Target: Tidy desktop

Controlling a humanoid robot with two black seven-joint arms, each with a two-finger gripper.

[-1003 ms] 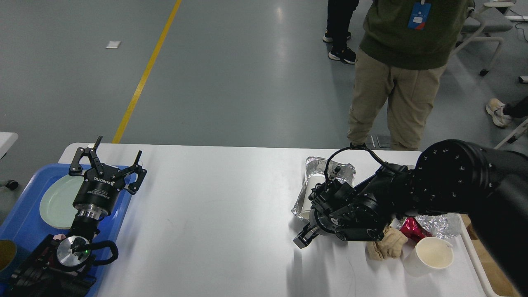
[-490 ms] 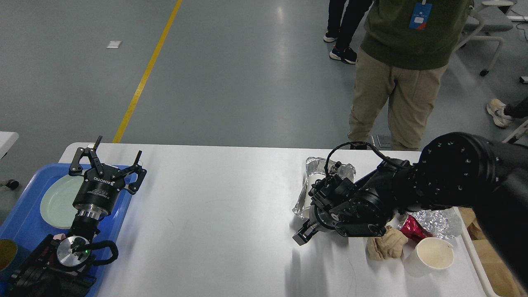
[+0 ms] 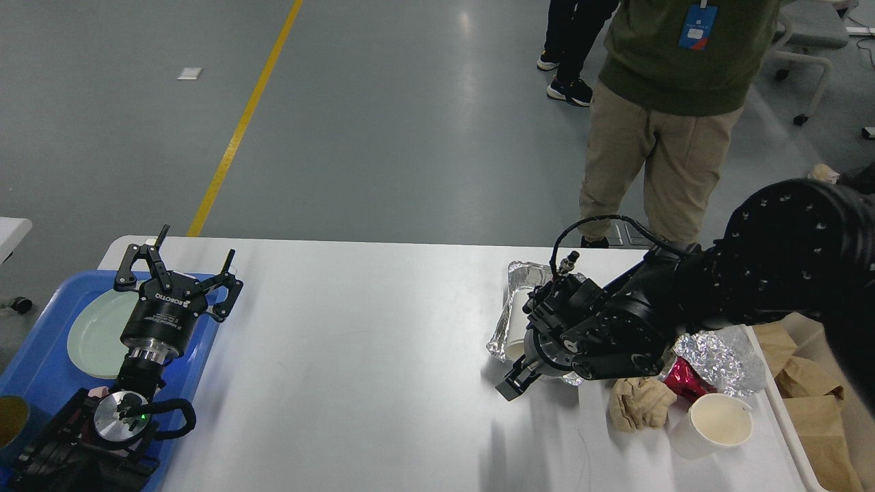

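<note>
Left claw (image 3: 179, 263) spread wide above blue tray (image 3: 41, 362); right claw (image 3: 514, 384) state unclear, low over desktop (image 3: 355, 355)

One white table (image 3: 383, 355) fills the lower half of the view. One blue tray (image 3: 41, 355) sits at its left end and holds one pale green plate (image 3: 92, 335). At the right end are one foil tray (image 3: 523, 277), one crumpled foil sheet (image 3: 724, 355), one paper cup (image 3: 719, 420), one brown paper wad (image 3: 636, 403) and one shiny red wrapper (image 3: 680, 379). Two robot arms show, and two people stand beyond.
</note>
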